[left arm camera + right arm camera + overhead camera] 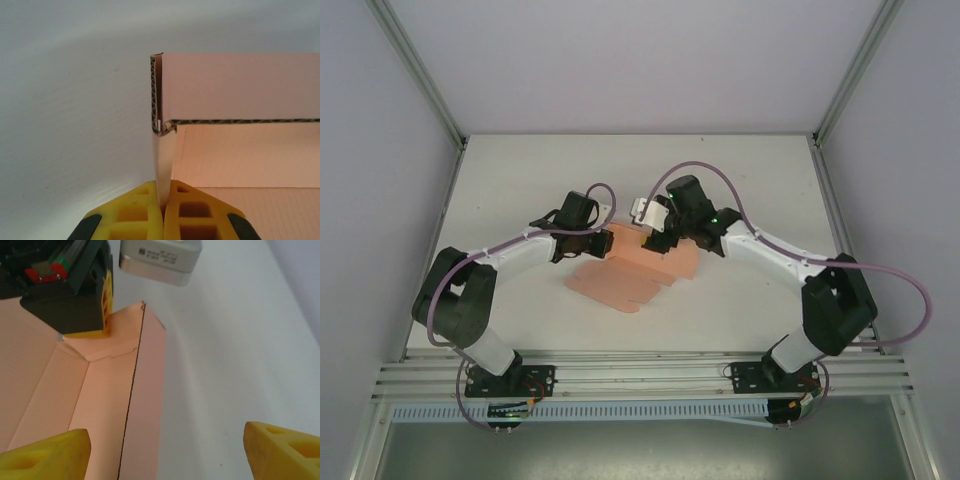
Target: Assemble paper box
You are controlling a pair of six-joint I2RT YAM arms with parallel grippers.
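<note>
The paper box (638,272) lay half-folded on the bench (750,180) — left pincer (162,212) clamped on one raised wall, right pincer (165,442) spread open over another wall.

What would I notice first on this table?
A half-folded pink box lies in the middle of the white table. The left hand pinches one raised wall of it, and the right hand is open over another side.
</note>
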